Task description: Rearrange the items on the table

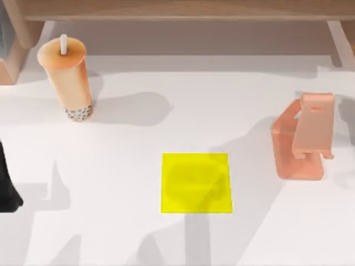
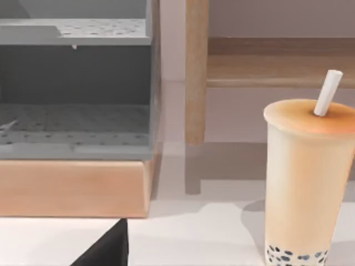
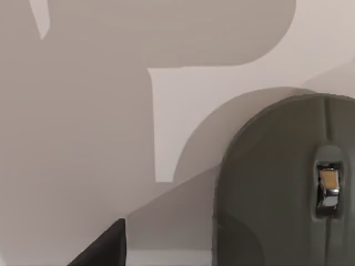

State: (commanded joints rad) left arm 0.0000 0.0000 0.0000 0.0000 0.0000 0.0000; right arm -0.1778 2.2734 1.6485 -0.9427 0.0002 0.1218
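Observation:
A tall orange bubble-tea cup (image 1: 65, 77) with a white straw stands upright at the table's (image 1: 111, 166) back left, just in front of the wooden shelf. The left wrist view sees the cup (image 2: 304, 183) from the side, a short way ahead of my left gripper. A black part of my left arm (image 1: 8, 188) shows at the table's left edge, nearer the front than the cup. In the right wrist view a dark oval computer mouse (image 3: 283, 188) with a metal scroll wheel lies very close under my right gripper, on the white tabletop (image 3: 83, 138).
A flat yellow square pad (image 1: 196, 183) lies at mid-table with a shadow across it. A salmon-pink phone stand (image 1: 304, 138) stands at the right. The brown wooden shelf (image 1: 177, 11) runs along the back, with a grey perforated box (image 2: 75, 94) at its left end.

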